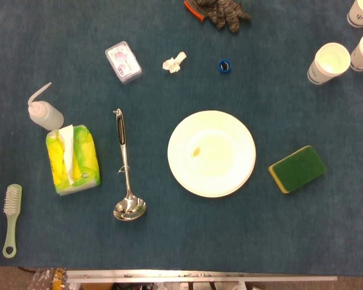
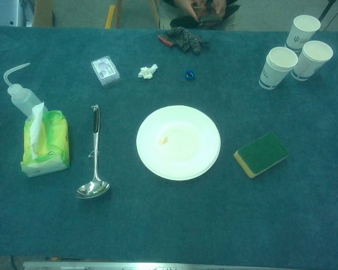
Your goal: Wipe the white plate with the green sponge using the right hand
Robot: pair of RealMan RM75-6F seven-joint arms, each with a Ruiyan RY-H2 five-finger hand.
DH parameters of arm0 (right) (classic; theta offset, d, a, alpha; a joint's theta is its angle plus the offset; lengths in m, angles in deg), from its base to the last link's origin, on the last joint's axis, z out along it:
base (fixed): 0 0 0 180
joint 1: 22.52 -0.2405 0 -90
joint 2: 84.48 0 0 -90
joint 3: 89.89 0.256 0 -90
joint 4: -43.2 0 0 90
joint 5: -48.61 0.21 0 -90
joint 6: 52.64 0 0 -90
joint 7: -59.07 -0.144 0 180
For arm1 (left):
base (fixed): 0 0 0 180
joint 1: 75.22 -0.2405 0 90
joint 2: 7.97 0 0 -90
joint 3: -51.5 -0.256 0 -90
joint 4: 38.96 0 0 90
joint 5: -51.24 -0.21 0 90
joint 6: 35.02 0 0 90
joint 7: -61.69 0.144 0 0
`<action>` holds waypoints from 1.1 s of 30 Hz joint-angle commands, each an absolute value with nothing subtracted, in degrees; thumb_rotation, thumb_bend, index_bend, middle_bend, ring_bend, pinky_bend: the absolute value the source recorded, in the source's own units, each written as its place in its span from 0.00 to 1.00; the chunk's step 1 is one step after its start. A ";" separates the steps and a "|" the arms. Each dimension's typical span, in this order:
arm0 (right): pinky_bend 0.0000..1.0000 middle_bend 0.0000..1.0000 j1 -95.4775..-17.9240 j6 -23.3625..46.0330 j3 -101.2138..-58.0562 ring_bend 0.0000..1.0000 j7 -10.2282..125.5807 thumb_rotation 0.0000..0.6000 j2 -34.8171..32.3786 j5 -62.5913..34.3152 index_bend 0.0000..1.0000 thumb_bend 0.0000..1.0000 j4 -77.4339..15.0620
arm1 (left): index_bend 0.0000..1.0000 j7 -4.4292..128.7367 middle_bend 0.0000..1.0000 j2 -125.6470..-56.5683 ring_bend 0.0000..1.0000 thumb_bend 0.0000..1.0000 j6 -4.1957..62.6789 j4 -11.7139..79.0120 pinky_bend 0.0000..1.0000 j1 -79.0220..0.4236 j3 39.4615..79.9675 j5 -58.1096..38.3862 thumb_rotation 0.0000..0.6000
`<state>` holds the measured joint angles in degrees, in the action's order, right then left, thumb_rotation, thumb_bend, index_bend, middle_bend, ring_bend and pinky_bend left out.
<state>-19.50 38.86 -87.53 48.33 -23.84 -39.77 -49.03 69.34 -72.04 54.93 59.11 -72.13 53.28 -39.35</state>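
Blue cloth covers the surface (image 1: 169, 241). White plate (image 1: 211, 153) sits at centre with a small yellowish smear on it; green sponge (image 1: 297, 168) lies just to its right, apart from the rim. Only the fingertips of the left robot hand show, at the left edge of the head view; it is partly open, but whether it is moving cannot be told. The right robot hand appears in neither view, so its state cannot be told. Head view shows a brush (image 1: 11, 219) at the left edge. Chest view alone shows a person's hands (image 2: 205, 10) beyond the far edge. Ladle (image 1: 126, 169), tissue pack (image 1: 72, 159) and squeeze bottle (image 1: 44, 111) lie left; paper cups (image 1: 330, 62) far right.
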 commanded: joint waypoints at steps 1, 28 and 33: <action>0.48 0.32 -19.50 38.81 -87.55 0.27 48.37 1.00 -23.82 -39.77 0.34 0.05 -49.01 | 0.24 69.41 0.20 -72.09 0.12 0.40 54.85 59.15 0.12 -72.08 53.26 -39.41 1.00; 0.48 0.32 -26.34 31.87 -88.02 0.27 53.22 1.00 -26.98 -46.66 0.34 0.01 -54.95 | 0.24 68.51 0.20 -71.61 0.12 0.40 54.74 58.67 0.12 -72.01 53.39 -39.11 1.00; 0.48 0.32 -29.46 27.31 -88.27 0.27 57.38 1.00 -26.91 -48.03 0.34 0.00 -57.49 | 0.24 67.94 0.20 -71.50 0.12 0.40 54.93 58.33 0.12 -72.08 53.55 -38.89 1.00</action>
